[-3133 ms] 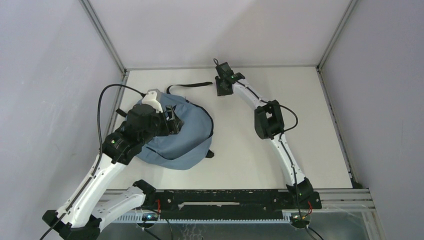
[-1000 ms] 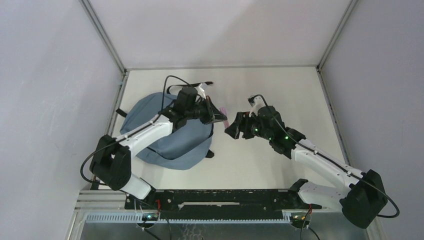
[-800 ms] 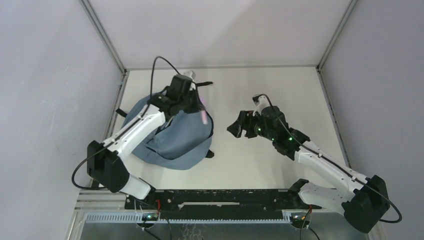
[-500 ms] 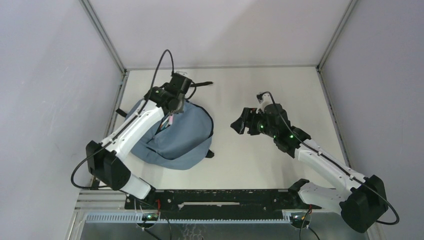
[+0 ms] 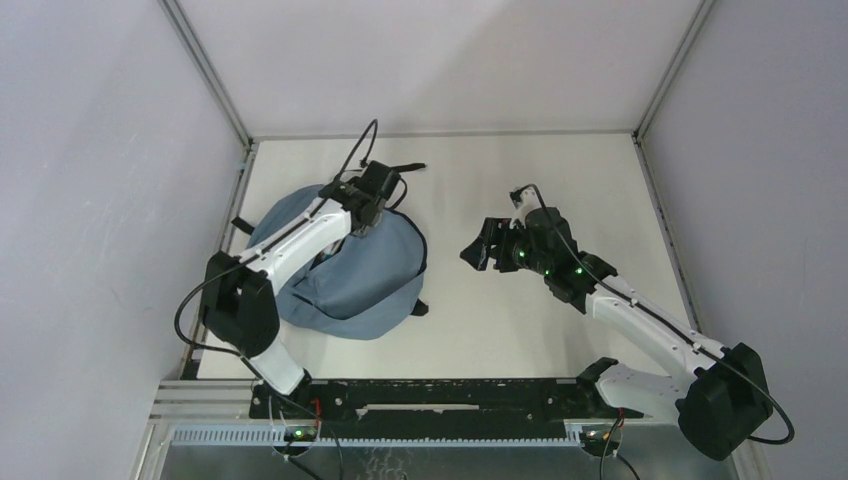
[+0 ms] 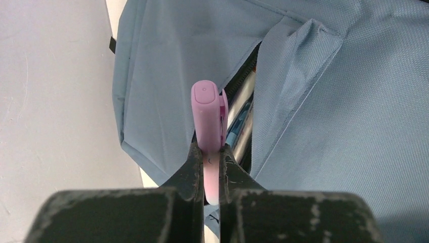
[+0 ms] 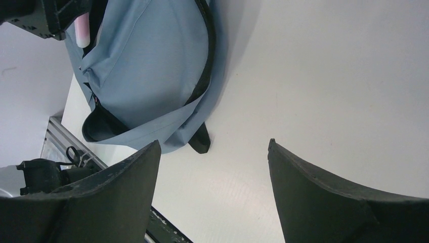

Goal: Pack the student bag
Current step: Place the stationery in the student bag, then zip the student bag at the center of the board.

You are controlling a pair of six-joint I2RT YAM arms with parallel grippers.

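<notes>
Left tool swung back from the middle of the table to over the student bag, which sits by the left edge; it's clamped on a pink marker right above the open zipper. Right tool hovers mid-table, fingers spread apart

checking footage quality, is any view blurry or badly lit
Left wrist: pink marker and student bag weave crisp, left fingers soft. Right wrist: right fingers dark, slightly blurred. Top external: even light, faint shadows, sharp.
</notes>
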